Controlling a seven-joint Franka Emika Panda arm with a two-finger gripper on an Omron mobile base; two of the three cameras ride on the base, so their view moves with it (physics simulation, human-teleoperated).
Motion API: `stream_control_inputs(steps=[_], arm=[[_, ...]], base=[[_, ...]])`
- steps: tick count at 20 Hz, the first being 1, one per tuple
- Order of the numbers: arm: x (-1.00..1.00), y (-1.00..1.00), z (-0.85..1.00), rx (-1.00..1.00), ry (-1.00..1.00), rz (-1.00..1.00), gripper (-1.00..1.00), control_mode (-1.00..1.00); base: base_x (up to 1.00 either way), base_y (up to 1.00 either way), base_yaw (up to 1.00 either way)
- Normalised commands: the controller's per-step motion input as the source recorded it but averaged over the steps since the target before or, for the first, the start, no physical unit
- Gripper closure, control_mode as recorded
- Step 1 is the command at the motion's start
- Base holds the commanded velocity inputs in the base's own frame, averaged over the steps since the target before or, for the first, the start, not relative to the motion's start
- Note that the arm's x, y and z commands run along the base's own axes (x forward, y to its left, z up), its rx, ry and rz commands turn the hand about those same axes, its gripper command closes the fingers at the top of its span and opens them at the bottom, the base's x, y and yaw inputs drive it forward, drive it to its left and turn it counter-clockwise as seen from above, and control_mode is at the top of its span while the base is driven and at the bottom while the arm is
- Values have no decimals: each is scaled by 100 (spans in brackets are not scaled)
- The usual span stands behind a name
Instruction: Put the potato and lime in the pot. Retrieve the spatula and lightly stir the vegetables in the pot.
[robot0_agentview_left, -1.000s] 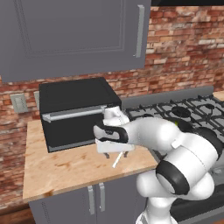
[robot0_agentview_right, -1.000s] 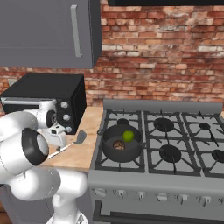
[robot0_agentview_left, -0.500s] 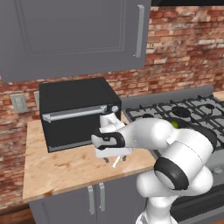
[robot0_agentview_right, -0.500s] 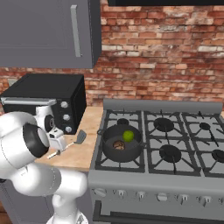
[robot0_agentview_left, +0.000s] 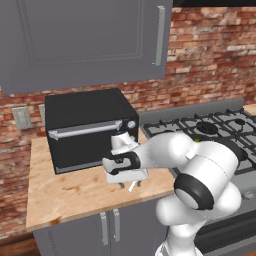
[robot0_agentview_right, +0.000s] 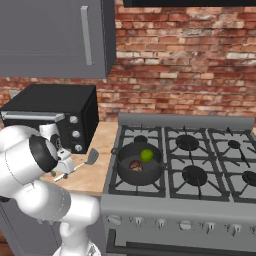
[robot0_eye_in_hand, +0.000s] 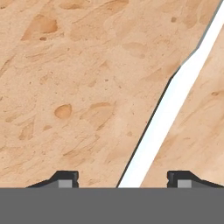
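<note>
The spatula (robot0_agentview_right: 91, 157) lies on the wooden counter left of the stove, its grey slotted head toward the pot and its pale handle (robot0_eye_in_hand: 166, 113) running back under my hand. My gripper (robot0_eye_in_hand: 123, 179) hangs open just above the counter, and the handle passes between the two fingertips (robot0_eye_in_hand: 65, 177). From the left base view the gripper (robot0_agentview_left: 127, 181) points down at the counter in front of the toaster oven. The dark grey pot (robot0_agentview_right: 140, 179) stands on the front left burner, holding the lime (robot0_agentview_right: 146, 155) and the potato (robot0_agentview_right: 135, 165).
A black toaster oven (robot0_agentview_left: 87, 127) stands on the counter just behind my hand. Grey cabinets (robot0_agentview_left: 90, 40) hang above it. The gas stove (robot0_agentview_right: 200, 165) with its raised grates fills the right. The counter's front edge (robot0_agentview_left: 100, 207) is close below the gripper.
My hand has dropped lower toward the counter over the spatula handle. The pot, lime and potato have not moved.
</note>
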Motion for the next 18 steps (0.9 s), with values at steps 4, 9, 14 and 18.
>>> stream_control_inputs(steps=[4, 9, 14, 18], arm=[[-1, 0, -15, 0, 0, 0, -100, -100], [-10, 0, -27, 3, 0, 0, -100, -100], [-1, 0, -16, 2, 0, 0, -100, -100], [0, 0, -5, 0, 0, 0, -100, -100]], base=[[0, 0, 0], [0, 0, 0], [0, 0, 0], [0, 0, 0]])
